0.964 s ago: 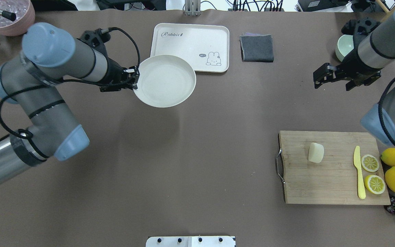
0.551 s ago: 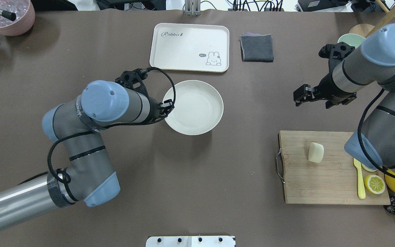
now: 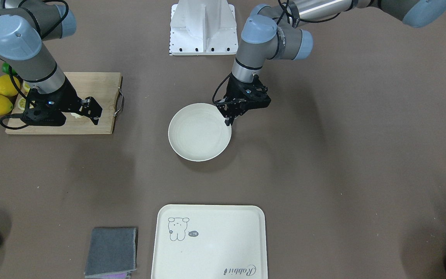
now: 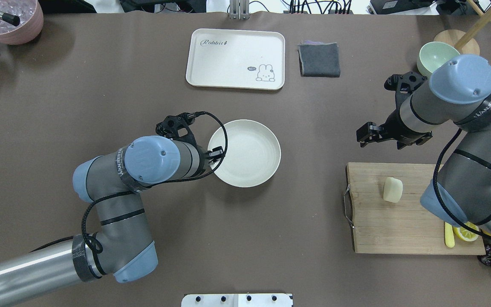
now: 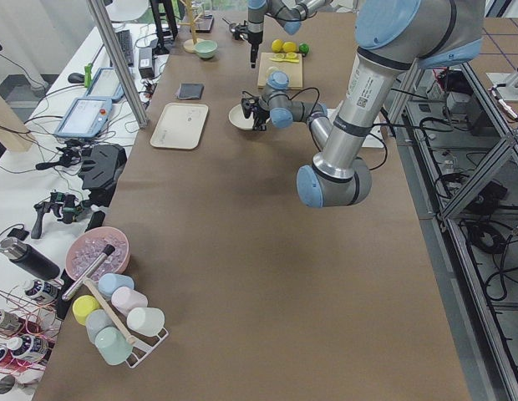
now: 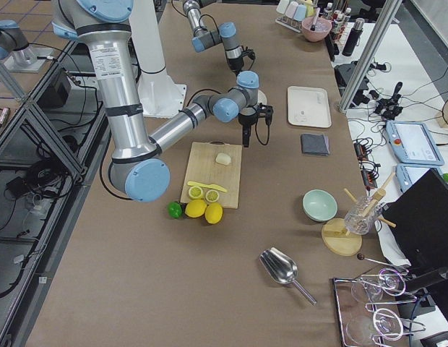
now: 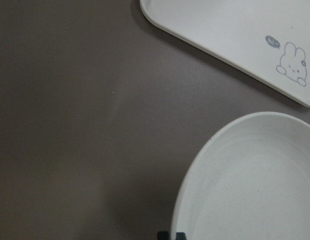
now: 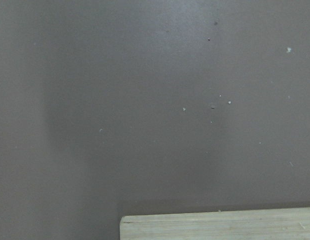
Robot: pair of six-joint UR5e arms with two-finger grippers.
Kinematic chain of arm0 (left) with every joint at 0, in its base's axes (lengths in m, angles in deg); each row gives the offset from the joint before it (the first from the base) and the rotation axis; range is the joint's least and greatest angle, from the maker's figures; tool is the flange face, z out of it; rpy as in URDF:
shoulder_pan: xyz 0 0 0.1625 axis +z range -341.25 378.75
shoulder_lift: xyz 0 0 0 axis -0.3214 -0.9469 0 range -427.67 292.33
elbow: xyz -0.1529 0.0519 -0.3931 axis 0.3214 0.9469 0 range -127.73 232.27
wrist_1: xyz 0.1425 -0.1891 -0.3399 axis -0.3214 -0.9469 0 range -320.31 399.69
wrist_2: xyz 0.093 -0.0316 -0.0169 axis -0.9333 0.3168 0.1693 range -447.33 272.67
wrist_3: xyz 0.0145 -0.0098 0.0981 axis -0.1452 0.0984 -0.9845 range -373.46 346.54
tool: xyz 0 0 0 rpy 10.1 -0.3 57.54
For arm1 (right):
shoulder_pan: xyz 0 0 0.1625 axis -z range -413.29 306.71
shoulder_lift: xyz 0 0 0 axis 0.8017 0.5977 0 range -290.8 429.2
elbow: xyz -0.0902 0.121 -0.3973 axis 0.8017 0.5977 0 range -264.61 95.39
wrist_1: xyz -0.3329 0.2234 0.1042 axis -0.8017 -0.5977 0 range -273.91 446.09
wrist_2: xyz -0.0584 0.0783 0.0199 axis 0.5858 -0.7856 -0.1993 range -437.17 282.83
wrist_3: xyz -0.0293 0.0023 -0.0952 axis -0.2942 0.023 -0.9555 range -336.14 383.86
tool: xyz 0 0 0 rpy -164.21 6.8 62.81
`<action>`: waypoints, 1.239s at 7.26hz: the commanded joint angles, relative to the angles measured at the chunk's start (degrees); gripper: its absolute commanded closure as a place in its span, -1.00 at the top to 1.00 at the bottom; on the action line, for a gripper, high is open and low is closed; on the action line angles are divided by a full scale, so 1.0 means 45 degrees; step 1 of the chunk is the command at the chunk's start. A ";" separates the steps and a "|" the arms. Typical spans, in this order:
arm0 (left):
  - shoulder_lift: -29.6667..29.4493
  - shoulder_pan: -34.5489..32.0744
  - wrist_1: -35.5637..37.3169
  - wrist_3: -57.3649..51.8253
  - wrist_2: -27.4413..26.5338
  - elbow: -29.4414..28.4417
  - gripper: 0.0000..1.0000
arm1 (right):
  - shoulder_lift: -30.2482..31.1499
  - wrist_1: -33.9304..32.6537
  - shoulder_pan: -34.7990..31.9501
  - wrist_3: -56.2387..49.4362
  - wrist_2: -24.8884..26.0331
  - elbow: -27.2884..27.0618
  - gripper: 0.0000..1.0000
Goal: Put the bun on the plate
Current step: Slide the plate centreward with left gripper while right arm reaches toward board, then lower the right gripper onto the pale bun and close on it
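Left pincer (image 4: 216, 154) is clamped narrow on the rim of the plate (image 4: 249, 149), at the edge nearest my left arm; I cannot tell whether the plate rests on the bench (image 4: 100, 106) or hangs just above it. Right pincer (image 4: 381, 138) holds nothing, with the jaws looking spread wide. It hovers over bare bench just past the far edge of the cutting board (image 4: 390, 230). The bun (image 4: 392, 189) lies on that board toward its far edge, near the pincer but apart from it. Its long axis runs roughly away from me, and I cannot tell which end is flat. My right elbow hangs over the board's outer end, covering part of the yellow knife (image 4: 449, 236) and lemon half (image 4: 467, 233). The plate is at mid-bench, well apart from the board, with the rabbit tray (image 4: 235, 59) beyond it.
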 commanded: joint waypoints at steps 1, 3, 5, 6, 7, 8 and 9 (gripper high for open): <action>0.0095 0.0004 0.0021 -0.0068 -0.0020 -0.0085 -1.00 | 0.0564 0.0446 0.0058 -0.0009 0.0005 0.0005 1.00; 0.0310 -0.0073 0.0002 -0.0107 -0.0349 0.0051 0.95 | 0.0995 0.0860 0.0156 -0.0028 -0.0014 0.0024 1.00; 0.0330 -0.0287 0.0021 -0.0475 -0.0430 0.0071 0.96 | 0.1986 0.1925 0.0564 0.0707 -0.0034 -0.0112 1.00; 0.0330 -0.0405 0.0022 -0.0594 -0.0430 0.0071 0.96 | 0.2612 0.3153 0.0953 0.1468 0.0063 -0.0112 1.00; 0.0350 -0.0503 0.0022 -0.0596 -0.0430 0.0091 0.96 | 0.2676 0.3300 0.1576 0.2017 0.0567 -0.0054 1.00; 0.0350 -0.0542 0.0022 -0.0596 -0.0430 0.0091 0.96 | 0.2677 0.3379 0.2065 0.2835 0.0978 -0.0092 1.00; 0.0350 -0.0601 0.0041 -0.0615 -0.0430 0.0110 0.96 | 0.2696 0.3380 0.2264 0.3017 0.1079 -0.0093 0.98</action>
